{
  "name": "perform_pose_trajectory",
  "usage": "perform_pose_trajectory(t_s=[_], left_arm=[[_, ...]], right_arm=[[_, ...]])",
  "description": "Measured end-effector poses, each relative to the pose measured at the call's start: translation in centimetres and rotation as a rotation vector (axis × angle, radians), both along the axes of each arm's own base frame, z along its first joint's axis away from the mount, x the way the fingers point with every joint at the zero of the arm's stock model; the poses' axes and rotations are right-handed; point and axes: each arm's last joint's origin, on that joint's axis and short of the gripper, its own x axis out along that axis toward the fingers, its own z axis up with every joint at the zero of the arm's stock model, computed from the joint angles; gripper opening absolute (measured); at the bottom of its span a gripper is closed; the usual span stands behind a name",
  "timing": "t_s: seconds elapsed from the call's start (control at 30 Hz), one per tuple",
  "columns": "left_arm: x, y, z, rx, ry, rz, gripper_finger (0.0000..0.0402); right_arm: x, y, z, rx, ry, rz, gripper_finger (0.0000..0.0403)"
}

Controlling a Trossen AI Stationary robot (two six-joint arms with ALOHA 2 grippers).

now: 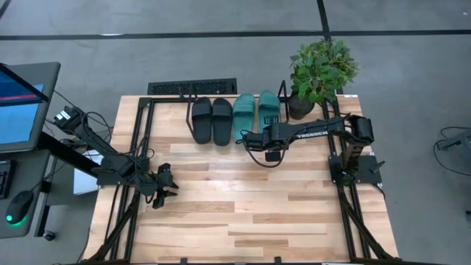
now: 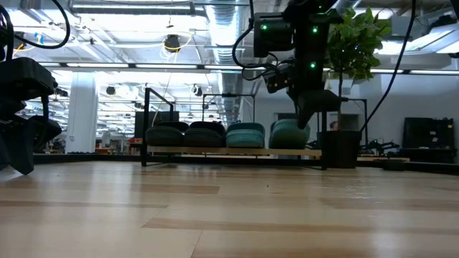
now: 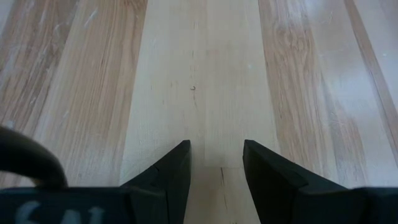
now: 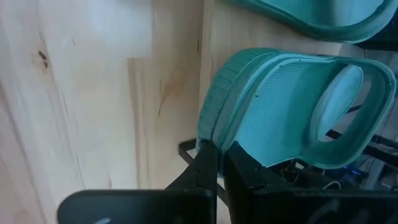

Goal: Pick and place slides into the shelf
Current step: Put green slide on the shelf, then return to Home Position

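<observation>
Two black slides (image 1: 212, 119) and two teal slides (image 1: 243, 116) lie side by side on the shelf (image 2: 229, 151) at the table's far edge, heels toward the near side. My right gripper (image 4: 219, 163) is shut and slants down at the heel of the teal slide nearest the plant (image 4: 292, 106) (image 2: 290, 132). In the high view the hand hides its fingertips. My left gripper (image 3: 214, 165) (image 1: 165, 184) waits open over bare wood at the table's left, with nothing between its fingers. My right gripper's shut fingertips (image 4: 208, 152) lie against the heel rim (image 4: 214, 127) of the teal slide, slanting down from above and from the table's right. The slide sits on the shelf bars, level with its neighbours. I cannot tell whether any of the rim is caught between the tips.
A potted plant (image 1: 320, 70) stands at the far right corner, close beside the shelf's end. Black arm-mount frames (image 1: 346, 199) run along both side edges. A screen (image 1: 22, 103) stands off the table's left. The wooden tabletop (image 1: 243, 213) lies bare in the middle and near part.
</observation>
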Motion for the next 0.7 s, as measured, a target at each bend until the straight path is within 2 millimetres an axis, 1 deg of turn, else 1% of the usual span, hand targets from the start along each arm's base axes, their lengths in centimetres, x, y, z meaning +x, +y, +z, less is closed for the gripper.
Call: perform_pose_trajectory(t_s=[0.23, 0.33, 0.7], left_arm=[[0.01, 0.0, 0.01, 0.0, 0.0, 0.0, 0.0135], [0.0, 0.0, 0.0, 0.0, 0.0, 0.0, 0.0135], [0.0, 0.0, 0.0, 0.0, 0.0, 0.0, 0.0135]], right_arm=[[0.19, -0.17, -0.07, 0.045, -0.015, 0.013, 0.0], [0.11, -0.16, -0.14, 0.094, -0.011, 0.012, 0.001], [0.02, -0.03, -0.19, 0.128, -0.016, -0.01, 0.0115]])
